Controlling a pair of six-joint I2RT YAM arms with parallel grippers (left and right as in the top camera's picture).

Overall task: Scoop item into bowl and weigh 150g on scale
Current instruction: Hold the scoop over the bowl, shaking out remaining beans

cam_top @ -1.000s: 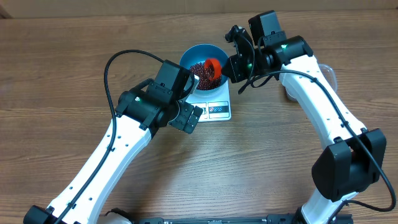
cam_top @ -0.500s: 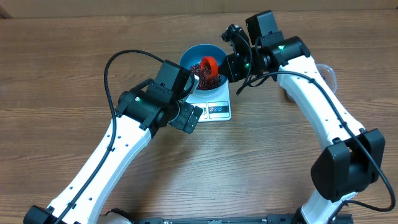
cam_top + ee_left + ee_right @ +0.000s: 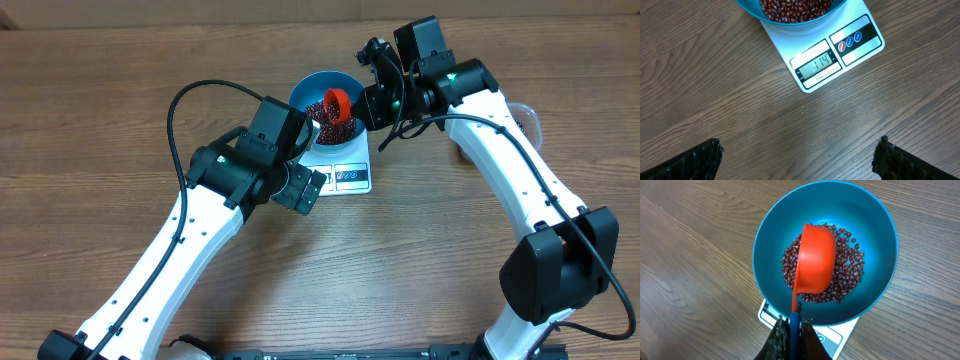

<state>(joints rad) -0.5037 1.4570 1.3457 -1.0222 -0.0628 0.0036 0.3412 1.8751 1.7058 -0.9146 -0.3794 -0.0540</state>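
Orange scoop [image 3: 815,262] hides some beans [image 3: 852,272] and bowl [image 3: 880,235] overlaps scale [image 3: 768,314].

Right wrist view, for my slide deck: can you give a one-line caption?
Right gripper holds an orange scoop overturned above beans in the blue bowl on the scale.

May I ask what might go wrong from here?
The tipped scoop hangs over the beans in the bowl. If it dips onto either, the reading could be skewed or the bowl nudged on the scale. The display seems to read 114, so another full scoop might overshoot.
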